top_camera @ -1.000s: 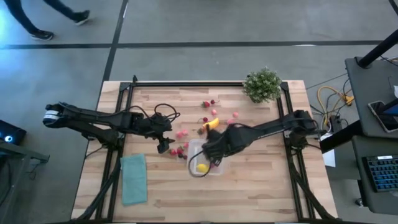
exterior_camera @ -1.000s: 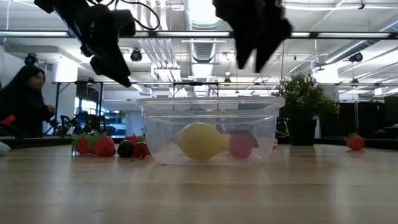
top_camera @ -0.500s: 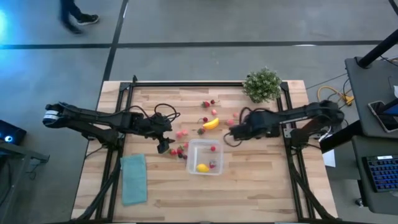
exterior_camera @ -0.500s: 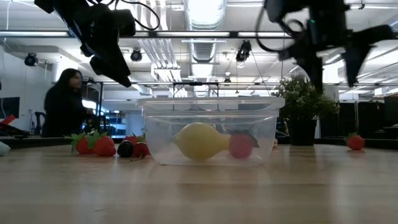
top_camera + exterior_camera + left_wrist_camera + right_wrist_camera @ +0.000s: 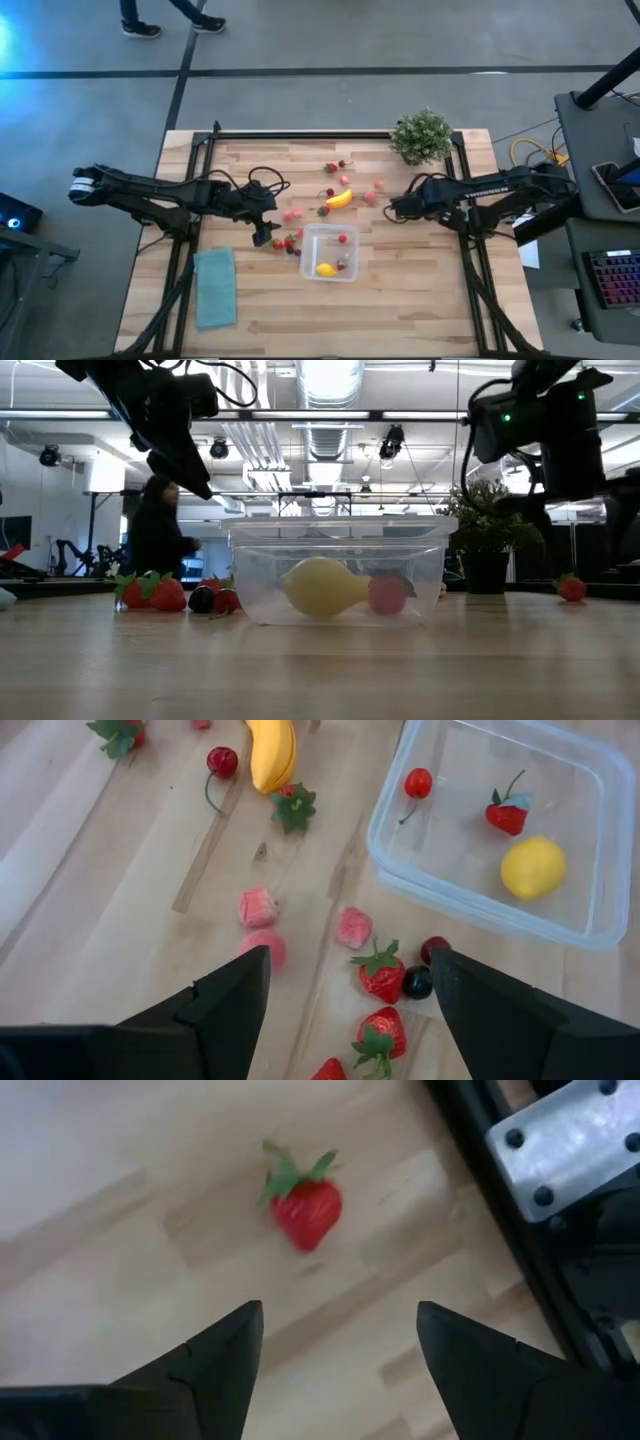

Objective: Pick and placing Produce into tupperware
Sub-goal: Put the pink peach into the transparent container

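Observation:
The clear tupperware (image 5: 312, 250) stands mid-table and holds a yellow lemon (image 5: 533, 867), a cherry (image 5: 417, 783) and a strawberry (image 5: 508, 815). Strawberries (image 5: 380, 975) and pink pieces (image 5: 258, 907) lie on the wood at its left. The banana (image 5: 340, 198) and more berries lie on its far side. My left gripper (image 5: 267, 237) hangs open above the strawberry cluster, touching nothing. My right gripper (image 5: 395, 208) is open to the right of the banana, above the table; its wrist view shows a lone strawberry (image 5: 305, 1208) ahead of the fingers.
A potted green plant (image 5: 422, 135) stands at the far right corner. A folded teal cloth (image 5: 215, 287) lies near the left front edge. Black frame rails (image 5: 520, 1230) run along the table's right side, close to my right gripper. Bare wood lies in front of the tupperware.
My right gripper has drawn back from above the tupperware toward the table's right edge and a little toward the far edge, and now hangs right of the banana. The tupperware and the fruit stayed in place.

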Controlling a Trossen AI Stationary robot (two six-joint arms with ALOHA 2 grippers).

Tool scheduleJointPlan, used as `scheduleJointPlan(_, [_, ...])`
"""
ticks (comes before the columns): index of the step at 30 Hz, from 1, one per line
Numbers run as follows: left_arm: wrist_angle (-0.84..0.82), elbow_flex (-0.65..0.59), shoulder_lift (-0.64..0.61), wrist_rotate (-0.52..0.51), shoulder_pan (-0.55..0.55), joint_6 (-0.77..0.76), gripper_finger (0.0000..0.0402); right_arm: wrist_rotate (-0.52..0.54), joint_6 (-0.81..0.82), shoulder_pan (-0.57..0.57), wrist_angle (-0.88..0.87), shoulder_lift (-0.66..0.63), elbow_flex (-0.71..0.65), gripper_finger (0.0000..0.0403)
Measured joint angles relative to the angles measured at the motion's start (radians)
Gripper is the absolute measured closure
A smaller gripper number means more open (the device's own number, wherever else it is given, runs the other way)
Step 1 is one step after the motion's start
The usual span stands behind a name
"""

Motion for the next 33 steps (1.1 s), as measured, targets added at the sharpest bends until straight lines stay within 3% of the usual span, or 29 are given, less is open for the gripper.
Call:
scheduleJointPlan(5, [0.0, 0.0, 0.0, -0.032, 0.002, 0.009, 0.0139, 0.05, 0.02, -0.054, 0.017, 0.011, -0.034, 0.0145])
scheduleJointPlan(18, [-0.001, 0.0, 0.0, -0.053, 0.016, 0.01, 0.0139, 0.054, -0.135, -0.248, 0.159, 0.02, -0.126, 0.0145])
scheduleJointPlan(29, [0.001, 0.0, 0.0, -0.072, 0.02, 0.014, 0.0139, 0.078, -0.195, -0.262, 0.198, 0.02, -0.096, 0.0145])
scheduleJointPlan(33, [0.004, -0.008, 0.007, -0.06, 0.02, 0.089, 0.0139, 0.08, -0.221, -0.262, 0.206, 0.02, -0.09, 0.0145])
